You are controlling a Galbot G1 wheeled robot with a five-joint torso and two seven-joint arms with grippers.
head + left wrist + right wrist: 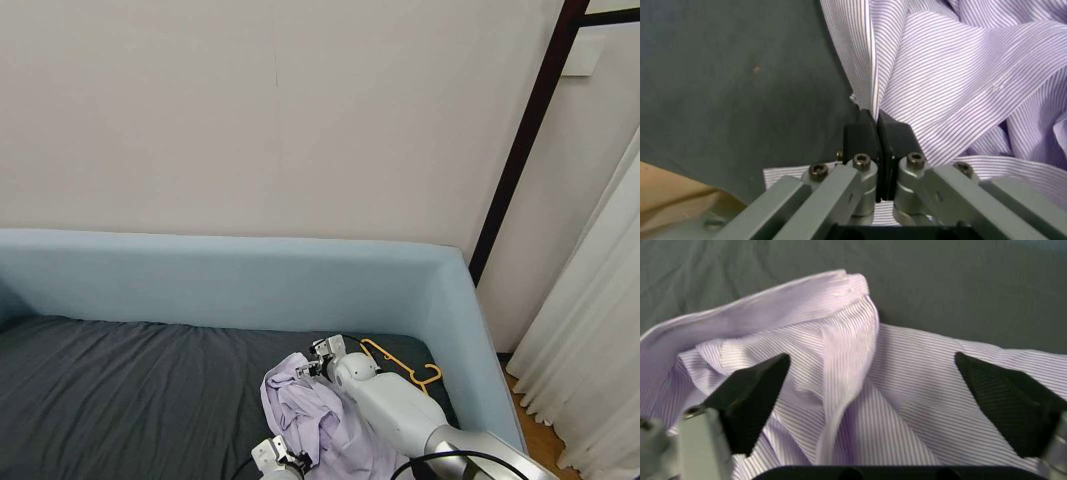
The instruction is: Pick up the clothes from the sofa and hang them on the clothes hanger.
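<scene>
The left tool (876,116) is clamped on a fold of the lilac striped shirt (960,75). The right tool (872,362) hangs spread wide over its collar, near the yellow hanger (402,362) on the sofa (120,390).

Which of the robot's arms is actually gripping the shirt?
The left gripper: its jaws pinch a fold of the shirt; the right gripper has open jaws.

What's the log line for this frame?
left gripper: shut on shirt | right gripper: open over shirt collar | hanger: lying on sofa
</scene>
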